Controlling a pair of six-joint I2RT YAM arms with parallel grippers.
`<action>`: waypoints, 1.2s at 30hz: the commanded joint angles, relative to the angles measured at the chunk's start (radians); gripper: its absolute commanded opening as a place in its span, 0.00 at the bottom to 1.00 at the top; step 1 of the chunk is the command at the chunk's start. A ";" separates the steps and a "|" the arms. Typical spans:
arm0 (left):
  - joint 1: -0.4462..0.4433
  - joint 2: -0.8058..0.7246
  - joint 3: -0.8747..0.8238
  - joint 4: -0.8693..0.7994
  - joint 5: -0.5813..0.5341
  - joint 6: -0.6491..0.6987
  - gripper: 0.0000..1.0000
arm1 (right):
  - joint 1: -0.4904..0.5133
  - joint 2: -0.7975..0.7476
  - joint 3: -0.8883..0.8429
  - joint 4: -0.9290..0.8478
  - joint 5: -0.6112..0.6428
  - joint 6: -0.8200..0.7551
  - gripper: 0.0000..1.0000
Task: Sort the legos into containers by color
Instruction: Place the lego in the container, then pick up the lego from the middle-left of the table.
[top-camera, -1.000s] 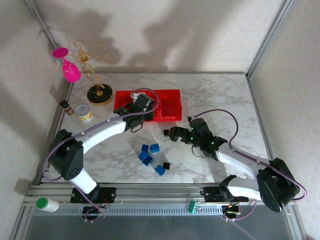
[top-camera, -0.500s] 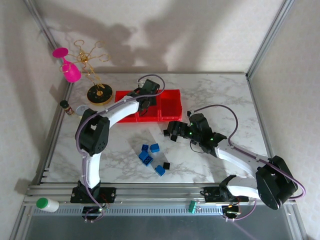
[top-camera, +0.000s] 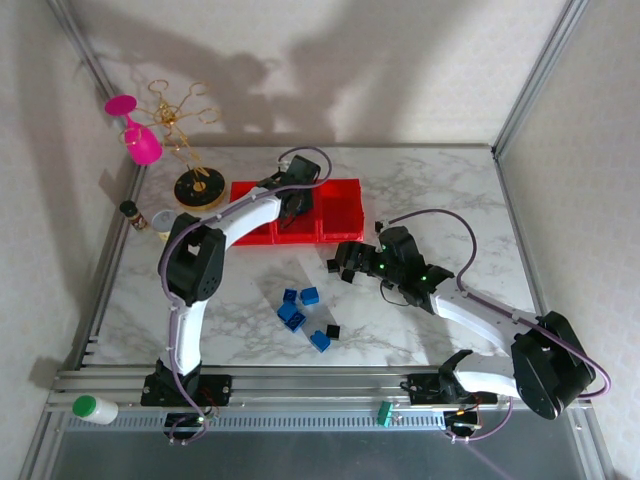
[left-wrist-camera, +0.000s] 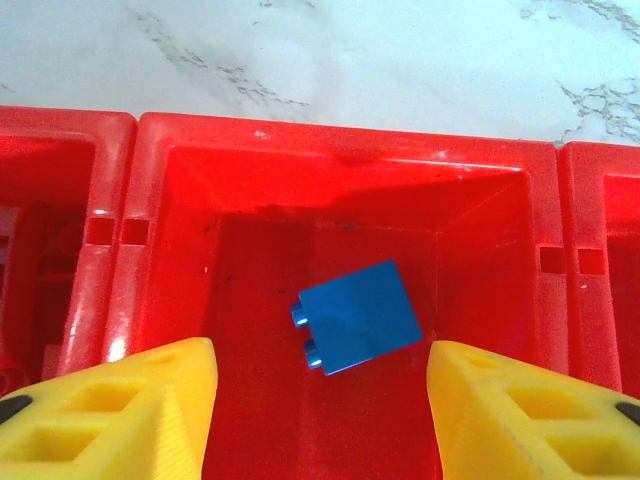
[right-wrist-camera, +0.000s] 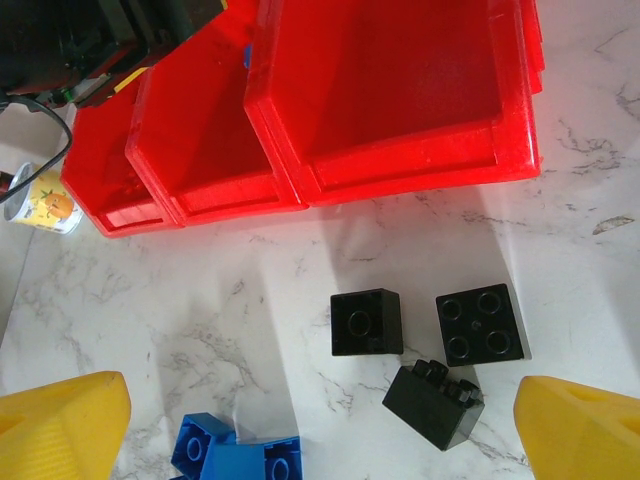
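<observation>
Over the middle bin (left-wrist-camera: 330, 190) of three joined bright red plastic bins (top-camera: 340, 207), your left gripper (left-wrist-camera: 318, 395) holds its yellow fingers apart. A small blue plastic brick (left-wrist-camera: 358, 317) lies inside that bin between them, touching neither finger and clear of every wall. To the right, your right gripper (right-wrist-camera: 320, 430) hangs spread wide above three small black plastic bricks (right-wrist-camera: 367, 322) on the white marble table (top-camera: 430, 190), near the right bin's near rim. You have bare marble right of them; loose blue bricks (top-camera: 300, 305) lie near-left.
</observation>
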 joint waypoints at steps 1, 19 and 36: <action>0.003 -0.123 -0.034 -0.013 0.009 0.016 0.58 | -0.006 -0.024 0.014 -0.011 0.005 -0.013 0.99; -0.173 -0.560 -0.543 0.042 0.128 -0.008 0.59 | 0.038 -0.108 -0.095 -0.089 -0.033 0.005 0.99; -0.340 -0.438 -0.611 0.055 0.187 -0.013 0.68 | 0.061 -0.118 -0.176 -0.098 0.029 0.035 0.99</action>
